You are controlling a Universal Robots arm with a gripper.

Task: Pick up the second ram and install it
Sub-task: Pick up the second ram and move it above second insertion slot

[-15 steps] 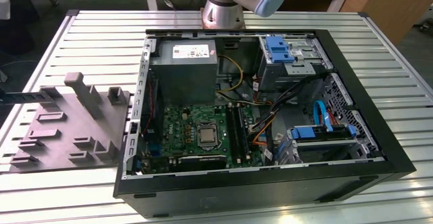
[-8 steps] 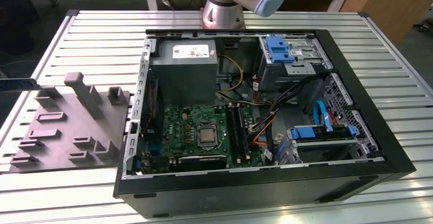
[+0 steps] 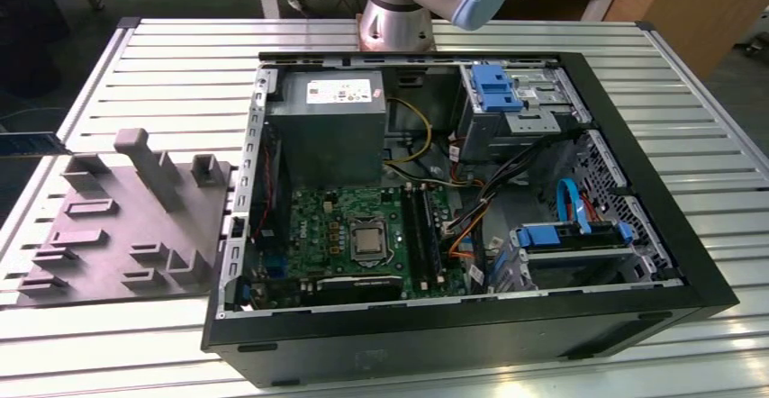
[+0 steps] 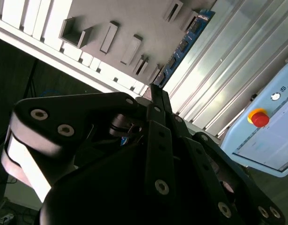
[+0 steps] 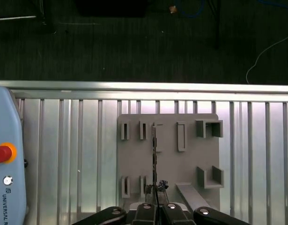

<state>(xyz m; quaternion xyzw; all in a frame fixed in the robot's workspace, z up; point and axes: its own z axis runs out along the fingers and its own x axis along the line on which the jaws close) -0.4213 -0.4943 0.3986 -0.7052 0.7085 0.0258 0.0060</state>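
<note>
Right now the gripper (image 5: 155,188) is pinched tight on the second ram (image 5: 154,152), black fingers pressed together on one end of the stick. In the first wrist view the ram shows edge-on, a thin dark line reaching out from the fingertips across the grey holder tray (image 5: 190,164) and passing between the tray's raised blocks.

Over in the second wrist view, the gripper (image 4: 155,89) clamps the same stick, and the second ram (image 4: 186,42) runs away from it as a blue board with a row of small black chips. Its far end is over the slatted metal table (image 4: 228,61), and the holder tray (image 4: 134,18) lies beside it.

And in the exterior view, a dark blue strip (image 3: 27,143) pokes in at the exterior view's left edge, just left of the holder tray (image 3: 114,227); it looks like the stick, though I cannot say for sure. The open computer case (image 3: 481,326) sits on the table (image 3: 168,74) to the exterior view's right of the tray, green motherboard (image 3: 348,227) exposed inside. The arm (image 3: 402,6) rises behind the case.

A pale blue pendant (image 5: 5,187) with a red button (image 5: 2,153) rests on the table, well apart from the tray.
</note>
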